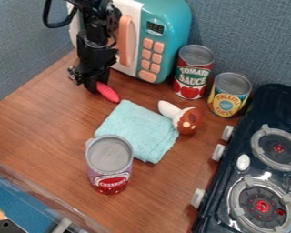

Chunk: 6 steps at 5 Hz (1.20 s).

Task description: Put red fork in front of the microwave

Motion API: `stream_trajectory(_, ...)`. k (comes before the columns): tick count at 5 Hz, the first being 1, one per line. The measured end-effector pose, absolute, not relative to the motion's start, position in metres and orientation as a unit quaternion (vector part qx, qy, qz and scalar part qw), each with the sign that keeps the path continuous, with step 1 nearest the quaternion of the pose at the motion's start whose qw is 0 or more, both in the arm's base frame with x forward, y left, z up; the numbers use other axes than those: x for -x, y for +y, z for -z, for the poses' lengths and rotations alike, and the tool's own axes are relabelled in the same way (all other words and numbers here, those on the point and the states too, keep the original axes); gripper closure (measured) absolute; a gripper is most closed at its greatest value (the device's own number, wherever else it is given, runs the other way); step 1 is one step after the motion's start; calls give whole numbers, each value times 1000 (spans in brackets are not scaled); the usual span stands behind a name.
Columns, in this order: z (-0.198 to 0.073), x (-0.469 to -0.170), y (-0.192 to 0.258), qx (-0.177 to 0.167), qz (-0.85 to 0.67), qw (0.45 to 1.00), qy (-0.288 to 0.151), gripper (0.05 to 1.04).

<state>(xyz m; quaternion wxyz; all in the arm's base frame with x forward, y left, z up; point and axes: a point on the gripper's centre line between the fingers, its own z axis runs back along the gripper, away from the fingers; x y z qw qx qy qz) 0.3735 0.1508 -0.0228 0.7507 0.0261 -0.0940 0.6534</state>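
The tool is at the red fork, upper left, before the microwave. Whether it grasps the fork, I cannot tell.

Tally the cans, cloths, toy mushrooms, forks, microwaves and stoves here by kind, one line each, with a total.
Cans: 3
Cloth: 1
Toy mushroom: 1
Red fork: 1
Toy microwave: 1
Toy stove: 1
Total: 8
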Motion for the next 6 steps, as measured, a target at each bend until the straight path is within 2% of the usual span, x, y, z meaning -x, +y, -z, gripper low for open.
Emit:
stream_trajectory(1, 22, -370, 152, -38, -650, 754, -83, 380)
stream_trajectory(2, 24, -367, 151, -39, -650, 755, -79, 110)
stream_trajectory(3, 16, -361, 155, -30, -660, 746, -80, 79)
stream_trajectory(4, -9, -361, 161, -34, -660, 744, -100, 84)
stream_trajectory(5, -42, -354, 164, -14, -659, 738, -143, 84)
stream_trajectory(6, -45, -353, 167, -12, -662, 735, -148, 84)
